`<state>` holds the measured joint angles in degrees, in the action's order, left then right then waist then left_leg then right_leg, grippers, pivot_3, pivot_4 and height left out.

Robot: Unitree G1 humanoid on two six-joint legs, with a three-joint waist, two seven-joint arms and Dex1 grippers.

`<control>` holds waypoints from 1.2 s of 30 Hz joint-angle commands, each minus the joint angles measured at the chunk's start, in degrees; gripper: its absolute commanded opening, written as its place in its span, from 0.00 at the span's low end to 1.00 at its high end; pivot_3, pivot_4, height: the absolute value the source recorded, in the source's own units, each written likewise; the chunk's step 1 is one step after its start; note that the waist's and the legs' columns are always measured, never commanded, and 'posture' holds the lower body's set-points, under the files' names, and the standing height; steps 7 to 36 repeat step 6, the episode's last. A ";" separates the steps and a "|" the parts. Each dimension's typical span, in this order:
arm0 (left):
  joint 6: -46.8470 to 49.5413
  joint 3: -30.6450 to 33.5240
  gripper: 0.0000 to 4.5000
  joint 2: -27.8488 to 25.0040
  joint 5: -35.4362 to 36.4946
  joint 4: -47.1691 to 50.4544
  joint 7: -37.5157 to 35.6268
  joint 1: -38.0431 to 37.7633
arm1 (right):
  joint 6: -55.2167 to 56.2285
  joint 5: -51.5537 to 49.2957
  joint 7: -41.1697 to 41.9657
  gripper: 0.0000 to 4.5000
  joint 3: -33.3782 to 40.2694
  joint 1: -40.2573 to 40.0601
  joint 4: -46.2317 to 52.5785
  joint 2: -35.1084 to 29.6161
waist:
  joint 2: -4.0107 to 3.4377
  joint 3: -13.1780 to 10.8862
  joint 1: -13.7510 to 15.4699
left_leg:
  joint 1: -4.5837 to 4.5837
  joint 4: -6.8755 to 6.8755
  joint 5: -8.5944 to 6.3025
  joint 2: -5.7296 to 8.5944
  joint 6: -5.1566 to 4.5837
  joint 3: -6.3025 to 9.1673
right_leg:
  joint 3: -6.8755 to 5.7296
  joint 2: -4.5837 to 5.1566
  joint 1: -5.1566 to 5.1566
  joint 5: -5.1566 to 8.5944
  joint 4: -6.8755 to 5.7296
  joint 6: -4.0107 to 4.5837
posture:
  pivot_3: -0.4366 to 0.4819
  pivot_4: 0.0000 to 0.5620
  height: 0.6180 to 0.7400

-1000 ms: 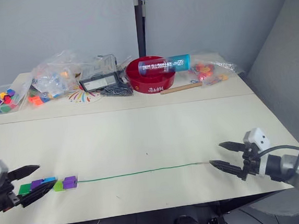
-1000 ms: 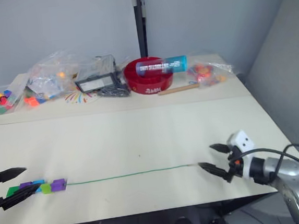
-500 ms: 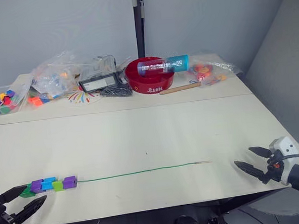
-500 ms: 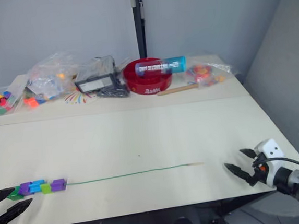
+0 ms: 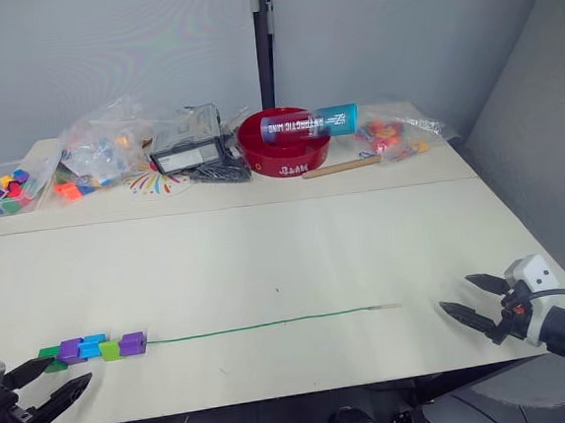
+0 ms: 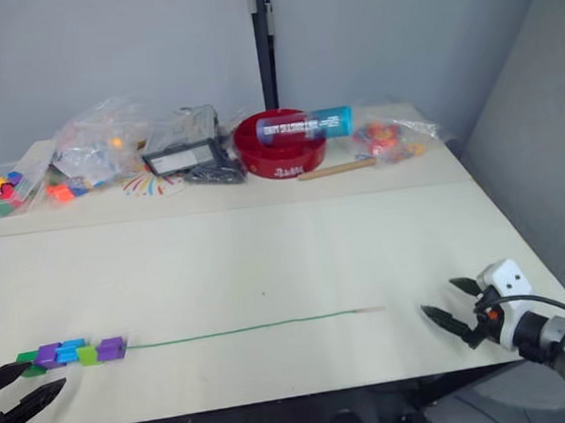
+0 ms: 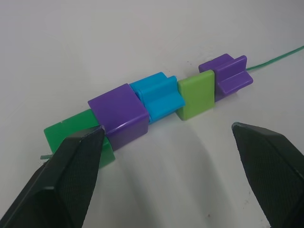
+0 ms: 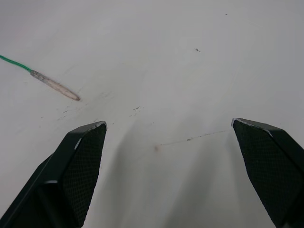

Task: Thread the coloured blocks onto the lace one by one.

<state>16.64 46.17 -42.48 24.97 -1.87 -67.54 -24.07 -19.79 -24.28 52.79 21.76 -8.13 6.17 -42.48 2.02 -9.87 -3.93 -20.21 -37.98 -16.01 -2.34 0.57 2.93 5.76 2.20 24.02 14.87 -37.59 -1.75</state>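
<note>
All five coloured blocks (image 7: 156, 102) are seen strung on the lace (image 5: 263, 325), directly ahead of the spread, empty left gripper (image 5: 43, 388). The right gripper (image 5: 471, 300) (also spread, empty) sits just beyond the lace's tip.

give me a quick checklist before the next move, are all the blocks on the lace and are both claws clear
1. Five blocks in a row on the lace: ok.
2. Lace runs through every block: cannot tell, holes hidden.
3. Knot end past the dark green block: cannot tell.
4. Lace tip lying free on the table: ok.
5. Left claw open, off the blocks: ok.
6. Right claw open, holding nothing: ok.
</note>
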 commanded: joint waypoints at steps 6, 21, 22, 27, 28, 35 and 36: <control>-1.90 0.40 1.00 -0.65 1.31 0.16 1.49 -1.03 | 0.91 -0.36 -0.32 0.99 0.16 -0.06 1.03 -0.02 | 0.00 0.00 -0.02 | 0.00 0.00 0.00 0.00 0.00 0.00 | 0.00 0.00 0.00 0.00 -0.01 0.00 | 0.48 0.27 1.00; -1.90 0.40 1.00 -0.65 1.31 0.16 1.49 -1.03 | 0.91 -0.36 -0.32 0.99 0.16 -0.06 1.03 -0.02 | 0.00 0.00 -0.02 | 0.00 0.00 0.00 0.00 0.00 0.00 | 0.00 0.00 0.00 0.00 -0.01 0.00 | 0.48 0.27 1.00; -1.90 0.40 1.00 -0.65 1.31 0.16 1.49 -1.03 | 0.91 -0.36 -0.32 0.99 0.16 -0.06 1.03 -0.02 | 0.00 0.00 -0.02 | 0.00 0.00 0.00 0.00 0.00 0.00 | 0.00 0.00 0.00 0.00 -0.01 0.00 | 0.48 0.27 1.00; -1.90 0.40 1.00 -0.65 1.31 0.16 1.49 -1.03 | 0.91 -0.36 -0.32 0.99 0.16 -0.06 1.03 -0.02 | 0.00 0.00 -0.02 | 0.00 0.00 0.00 0.00 0.00 0.00 | 0.00 0.00 0.00 0.00 -0.01 0.00 | 0.48 0.27 1.00; -1.90 0.40 1.00 -0.65 1.31 0.16 1.49 -1.03 | 0.91 -0.36 -0.32 0.99 0.16 -0.06 1.03 -0.02 | 0.00 0.00 -0.02 | 0.00 0.00 0.00 0.00 0.00 0.00 | 0.00 0.00 0.00 0.00 -0.01 0.00 | 0.48 0.27 1.00; -1.90 0.40 1.00 -0.65 1.31 0.16 1.49 -1.03 | 0.91 -0.36 -0.32 0.99 0.16 -0.06 1.03 -0.02 | 0.00 0.00 -0.02 | 0.00 0.00 0.00 0.00 0.00 0.00 | 0.00 0.00 0.00 0.00 -0.01 0.00 | 0.48 0.27 1.00; -1.90 0.40 1.00 -0.65 1.31 0.16 1.49 -1.03 | 0.91 -0.36 -0.32 0.99 0.16 -0.06 1.03 -0.02 | 0.00 0.00 -0.02 | 0.00 0.00 0.00 0.00 0.00 0.00 | 0.00 0.00 0.00 0.00 -0.01 0.00 | 0.48 0.27 1.00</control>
